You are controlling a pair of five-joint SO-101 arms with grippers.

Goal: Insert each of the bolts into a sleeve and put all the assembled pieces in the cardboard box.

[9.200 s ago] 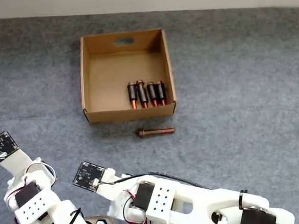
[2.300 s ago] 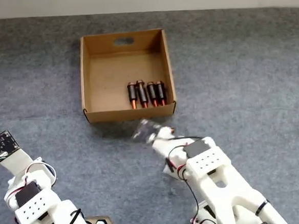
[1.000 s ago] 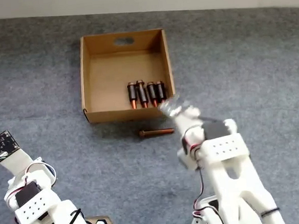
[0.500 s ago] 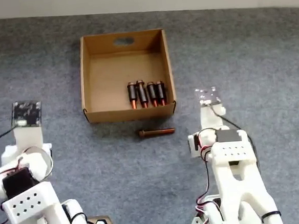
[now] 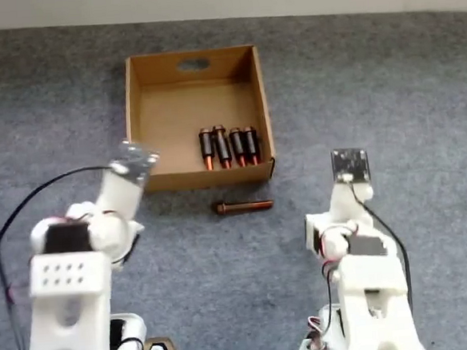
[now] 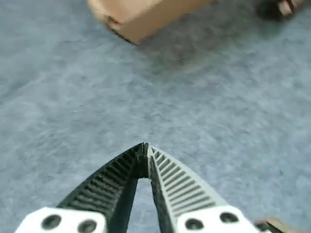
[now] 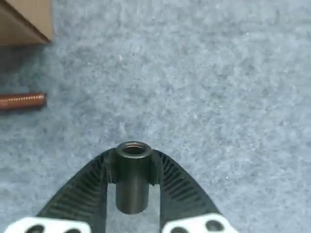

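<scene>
Currently, 4 assembled pieces [image 5: 228, 146] in cardboard box [image 5: 165, 120]. 1 bolt [image 5: 244, 207] loose beside it; right gripper [image 7: 132, 156] clamps sleeve [image 7: 131, 184], left gripper [image 6: 144, 148] closed, empty.

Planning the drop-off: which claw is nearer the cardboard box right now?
Left. The left claw is by the near left corner of the cardboard box; the right claw, shut on a sleeve, is farther off, out past its near right corner.

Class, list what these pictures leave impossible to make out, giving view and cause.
Right wrist view: copper threaded bolt, head cut off by the frame edge.
Left wrist view: brown cardboard box, blurred, inside cut off by the edge.
High view: four boxed bolt-and-sleeve pieces, too small to judge seating depth.
</scene>
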